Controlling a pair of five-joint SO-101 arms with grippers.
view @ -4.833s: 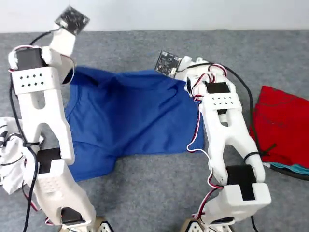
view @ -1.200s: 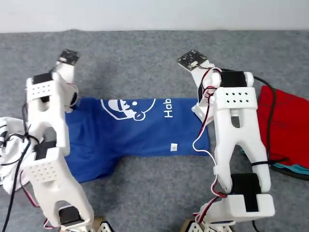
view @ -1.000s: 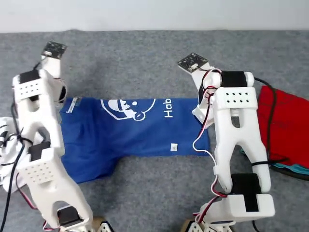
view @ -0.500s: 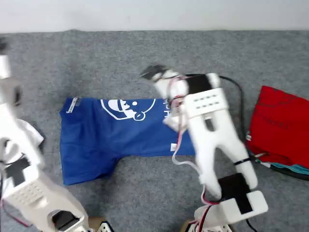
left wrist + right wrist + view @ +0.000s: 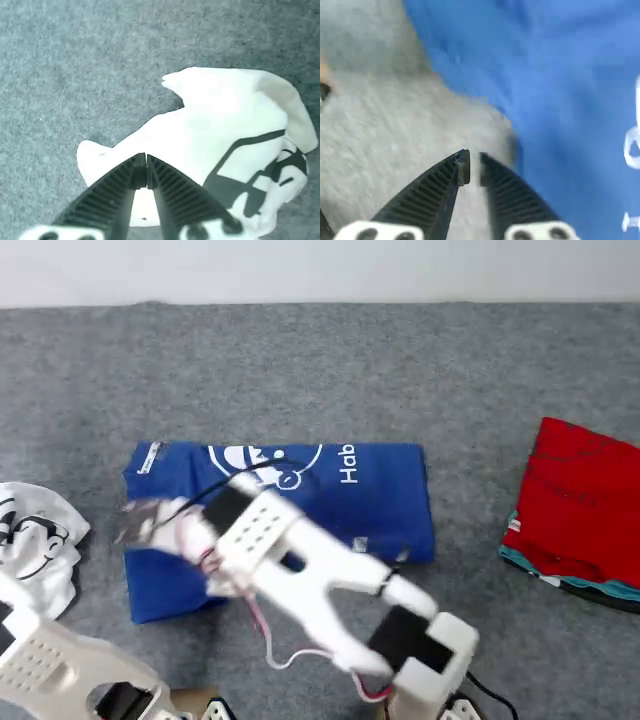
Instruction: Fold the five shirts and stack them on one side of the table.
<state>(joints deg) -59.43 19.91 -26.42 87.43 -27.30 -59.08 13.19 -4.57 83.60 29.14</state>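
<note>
A blue shirt [image 5: 300, 495] with white print lies folded in half at the table's middle, one sleeve sticking out at its near left corner. In the high view my right arm reaches across it, and the right gripper [image 5: 155, 525] is blurred over the shirt's left end. From the right wrist, that gripper [image 5: 472, 162] hangs over grey table beside the blue shirt [image 5: 560, 100] edge, its jaws a narrow gap apart and holding nothing. My left gripper [image 5: 146, 161] is shut and empty above a crumpled white shirt [image 5: 225, 135] with black print, which lies at the far left [image 5: 35, 540].
A folded red shirt [image 5: 580, 495] rests on a teal one [image 5: 560, 578] at the right side. The left arm's base link [image 5: 45, 670] sits at the near left corner. Grey cloth covers the table [image 5: 320, 370].
The blue shirt was folded in half toward the front and released. The left arm pulled back to the left over the white shirt. The right arm swung leftward across the blue shirt.
</note>
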